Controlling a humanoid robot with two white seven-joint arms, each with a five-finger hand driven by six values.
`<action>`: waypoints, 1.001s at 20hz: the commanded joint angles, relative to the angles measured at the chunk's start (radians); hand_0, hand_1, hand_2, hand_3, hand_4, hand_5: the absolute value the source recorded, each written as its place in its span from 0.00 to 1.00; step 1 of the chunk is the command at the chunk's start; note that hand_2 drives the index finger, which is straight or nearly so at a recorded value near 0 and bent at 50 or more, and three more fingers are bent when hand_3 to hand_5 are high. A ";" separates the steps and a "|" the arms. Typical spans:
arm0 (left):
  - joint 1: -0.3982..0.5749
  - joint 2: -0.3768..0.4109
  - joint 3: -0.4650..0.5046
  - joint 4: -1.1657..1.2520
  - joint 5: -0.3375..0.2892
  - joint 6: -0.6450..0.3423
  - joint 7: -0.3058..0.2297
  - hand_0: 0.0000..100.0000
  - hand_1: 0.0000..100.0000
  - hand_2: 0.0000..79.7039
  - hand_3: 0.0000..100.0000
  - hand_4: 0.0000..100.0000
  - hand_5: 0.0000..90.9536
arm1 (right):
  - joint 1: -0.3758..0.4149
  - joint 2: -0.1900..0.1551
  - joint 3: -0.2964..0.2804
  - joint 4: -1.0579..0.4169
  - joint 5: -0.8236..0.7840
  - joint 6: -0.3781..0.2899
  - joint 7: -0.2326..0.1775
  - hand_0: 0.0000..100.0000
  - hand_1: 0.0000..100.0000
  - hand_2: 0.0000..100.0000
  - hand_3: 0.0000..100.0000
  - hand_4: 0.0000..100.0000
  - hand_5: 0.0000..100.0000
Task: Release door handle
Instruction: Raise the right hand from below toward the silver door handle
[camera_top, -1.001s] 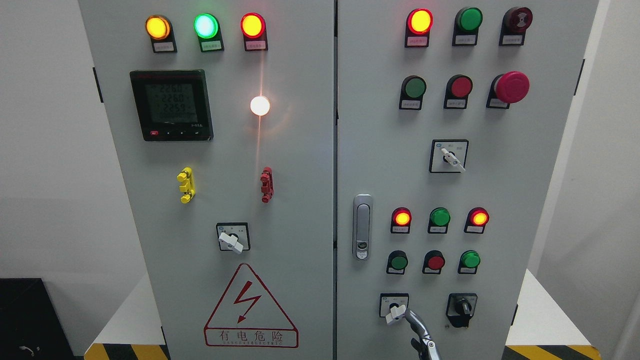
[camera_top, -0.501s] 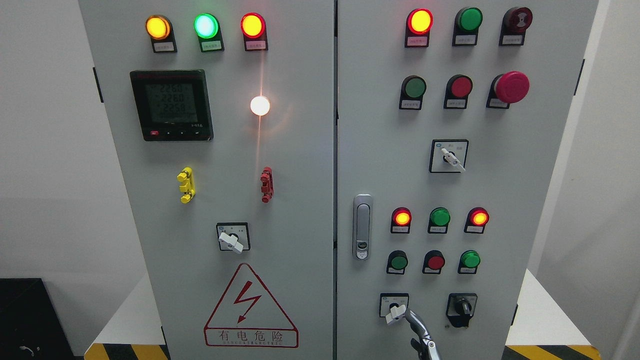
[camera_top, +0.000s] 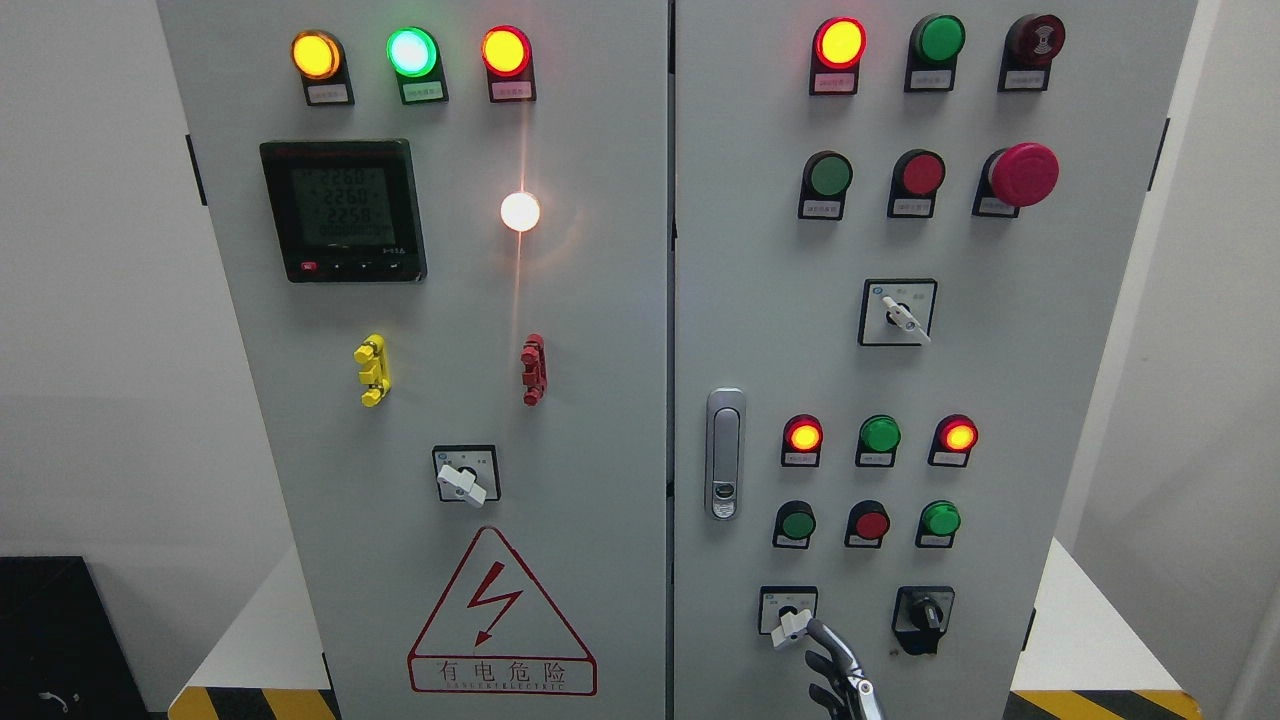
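A grey metal electrical cabinet (camera_top: 600, 300) with two doors fills the head view. The task's thing, a silver recessed door handle (camera_top: 724, 455), sits upright on the left edge of the right door, just beside the seam between the doors, with nothing touching it.

At the bottom edge, right of the middle, a metallic robot hand (camera_top: 840, 680) rises into view; only a few fingers show, and the side its arm comes from cannot be told. One finger (camera_top: 832, 641) stretches up and to the left, its tip touching or just beside the white lever of a small selector switch (camera_top: 789, 618) low on the right door. Darker fingers beside it look loosely spread, and the hand grips nothing. The hand is well apart from the door handle, below it and to its right.

To the right of that switch sits a black rotary knob (camera_top: 923, 615). On the left door a red lightning warning triangle (camera_top: 500, 615) is printed near the bottom.
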 joint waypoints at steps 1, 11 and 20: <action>0.020 0.000 0.000 0.000 0.000 0.000 0.000 0.12 0.56 0.00 0.00 0.00 0.00 | -0.052 0.000 -0.009 -0.003 0.038 0.025 0.006 0.35 0.17 0.00 0.46 0.57 0.61; 0.020 0.000 0.000 0.000 0.000 0.000 0.000 0.12 0.56 0.00 0.00 0.00 0.00 | -0.098 0.000 -0.008 0.006 0.396 0.028 0.009 0.44 0.27 0.00 0.78 0.83 0.87; 0.020 0.000 0.000 0.000 0.000 0.000 0.000 0.12 0.56 0.00 0.00 0.00 0.00 | -0.189 0.000 -0.008 0.035 0.558 0.032 0.008 0.49 0.33 0.00 0.84 0.88 0.93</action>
